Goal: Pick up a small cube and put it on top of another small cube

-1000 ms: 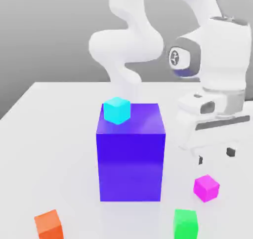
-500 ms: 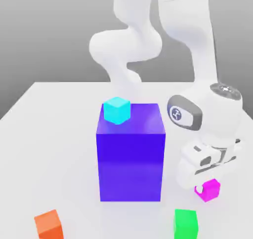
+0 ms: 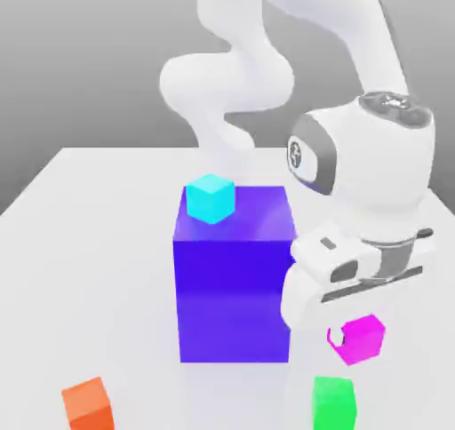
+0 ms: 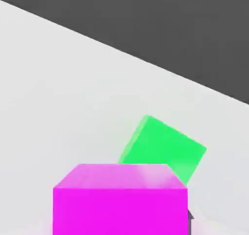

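One Panda gripper (image 3: 357, 338): closing on the small magenta cube (image 3: 363, 338), gripping it between its fingers. Magenta cube: hanging beneath the white hand (image 3: 360, 273), near the big blue-violet block (image 3: 235, 299), toward the exterior view's right. One cyan cube (image 3: 211, 199): resting on top of the block. One green cube (image 3: 334, 404): sitting on the white table (image 3: 98, 268). One orange cube (image 3: 88, 406): lying toward the exterior view's left.

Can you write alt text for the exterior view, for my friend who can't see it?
A white robot arm's gripper holds a small pink cube beside a big blue-violet block topped by a cyan cube. Green and orange cubes sit nearer.
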